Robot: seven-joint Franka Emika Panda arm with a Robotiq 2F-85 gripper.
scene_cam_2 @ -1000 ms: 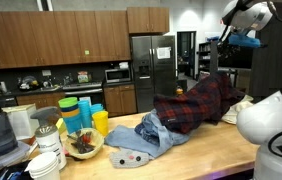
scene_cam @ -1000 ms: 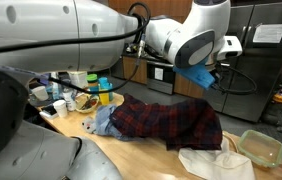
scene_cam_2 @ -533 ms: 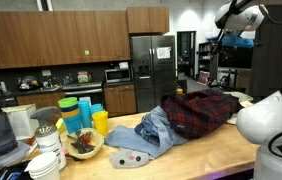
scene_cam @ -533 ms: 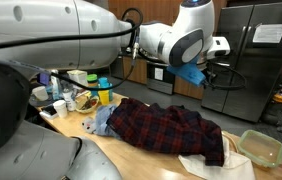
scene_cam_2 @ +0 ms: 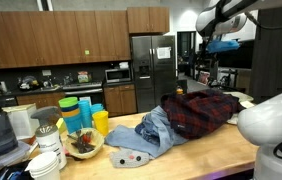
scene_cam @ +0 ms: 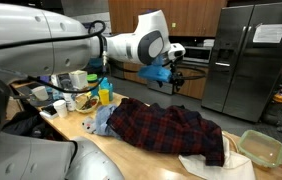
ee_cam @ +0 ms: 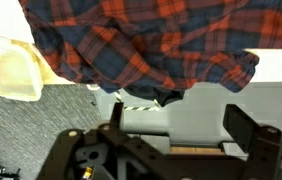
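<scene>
A red and navy plaid shirt (scene_cam: 171, 125) lies rumpled in a heap on the wooden table (scene_cam: 131, 155); it also shows in an exterior view (scene_cam_2: 201, 108) and in the wrist view (ee_cam: 151, 40). My gripper (scene_cam: 167, 76) hangs well above the table, apart from the shirt and higher than it (scene_cam_2: 222, 46). In the wrist view the gripper (ee_cam: 181, 125) stands open, its two dark fingers (ee_cam: 245, 126) wide apart with nothing between them.
A blue denim garment (scene_cam: 102, 120) lies bunched beside the shirt (scene_cam_2: 146, 135). A cream cloth (scene_cam: 216, 162) and a green container (scene_cam: 261, 147) sit at one table end. Cups (scene_cam_2: 93, 118), a bowl (scene_cam_2: 81, 146) and clutter crowd the other end.
The jaws opened and let go of the plaid shirt, which dropped from a raised peak to lie in a rumpled heap. The arm then swung sideways and away from it.
</scene>
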